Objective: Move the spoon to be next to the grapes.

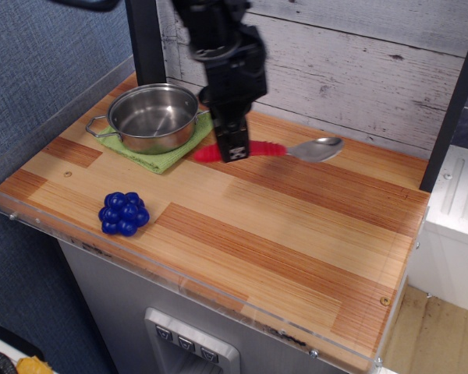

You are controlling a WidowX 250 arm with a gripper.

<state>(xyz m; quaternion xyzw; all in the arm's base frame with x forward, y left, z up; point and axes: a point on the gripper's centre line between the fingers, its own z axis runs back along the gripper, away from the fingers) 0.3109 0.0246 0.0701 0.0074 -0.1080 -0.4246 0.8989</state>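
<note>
With the hand clenched on the spoon by its red handle, carry it level over the worktop, well clear of the steel pot, and lower it just beside the grapes.

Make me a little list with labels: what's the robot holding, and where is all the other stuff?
gripper: shut on the spoon's red handle
spoon: held roughly level, silver bowl pointing right
grapes: dark blue cluster near the table's front left edge, apart from the spoon
pot: steel, empty, at back left
cloth: green, under the pot
table: striped wood
</note>
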